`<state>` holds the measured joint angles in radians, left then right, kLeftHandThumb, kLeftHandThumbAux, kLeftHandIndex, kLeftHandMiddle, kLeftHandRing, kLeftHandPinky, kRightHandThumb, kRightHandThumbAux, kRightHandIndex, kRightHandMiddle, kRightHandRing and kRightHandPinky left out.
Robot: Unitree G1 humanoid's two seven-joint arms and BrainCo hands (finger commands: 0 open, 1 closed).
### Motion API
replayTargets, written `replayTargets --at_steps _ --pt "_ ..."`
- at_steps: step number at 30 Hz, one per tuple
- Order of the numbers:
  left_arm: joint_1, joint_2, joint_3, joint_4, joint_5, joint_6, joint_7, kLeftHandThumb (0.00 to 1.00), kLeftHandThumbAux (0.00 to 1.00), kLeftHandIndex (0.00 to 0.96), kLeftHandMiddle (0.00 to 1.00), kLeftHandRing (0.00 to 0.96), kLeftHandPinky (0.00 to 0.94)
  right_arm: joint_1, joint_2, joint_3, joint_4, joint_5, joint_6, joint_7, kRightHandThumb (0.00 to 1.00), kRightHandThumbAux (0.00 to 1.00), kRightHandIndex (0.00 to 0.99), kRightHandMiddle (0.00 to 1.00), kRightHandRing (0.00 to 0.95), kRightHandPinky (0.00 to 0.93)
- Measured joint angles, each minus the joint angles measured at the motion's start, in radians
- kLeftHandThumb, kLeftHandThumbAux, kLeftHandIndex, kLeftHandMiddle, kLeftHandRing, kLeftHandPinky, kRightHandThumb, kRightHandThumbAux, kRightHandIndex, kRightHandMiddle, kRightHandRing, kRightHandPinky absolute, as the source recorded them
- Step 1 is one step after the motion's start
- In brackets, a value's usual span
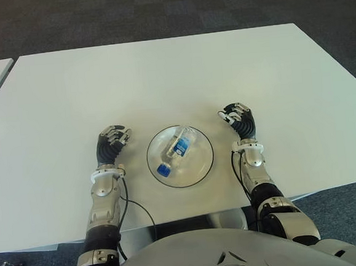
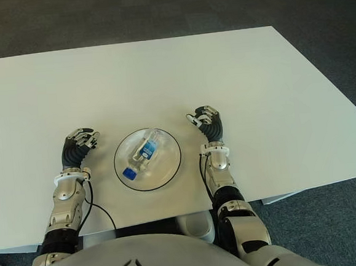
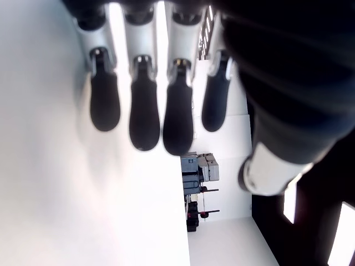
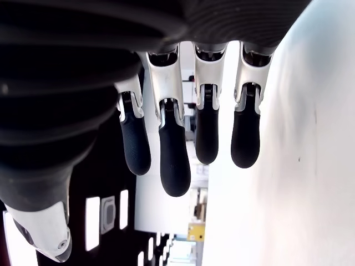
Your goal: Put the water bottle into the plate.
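Water bottle lies on side inside plate. Left hand beside plate on its left, right hand on its right; fingers on both relaxed, empty. I judge main risk: stray arm nudging plate, rolling bottle out. White table; dark carpet beyond.

1. My left hand: black ribbed palm, silver knuckles, black rubber fingertips.
2. My right hand: the same build.
3. Grey metal forearms, white wrist rings, a black cable along each.
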<state>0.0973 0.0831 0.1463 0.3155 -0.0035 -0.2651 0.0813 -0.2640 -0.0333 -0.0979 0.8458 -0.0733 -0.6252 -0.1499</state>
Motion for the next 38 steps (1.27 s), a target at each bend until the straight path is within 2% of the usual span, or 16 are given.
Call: replayTargets --at_steps 22,38 --pt "-0.006 0.004 -0.002 0.015 0.012 -0.024 0.0 0.708 0.711 0.435 0.64 0.617 0.599 0.009 0.014 0.001 -0.04 0.001 0.058 -0.005 0.85 0.681 0.435 0.618 0.854 0.862" --pt "-0.011 0.004 0.001 0.03 0.002 -0.034 -0.007 0.708 0.71 0.435 0.658 0.642 0.622 0.045 -0.006 0.051 -0.168 -0.02 0.21 0.023 0.849 0.682 0.431 0.613 0.859 0.864"
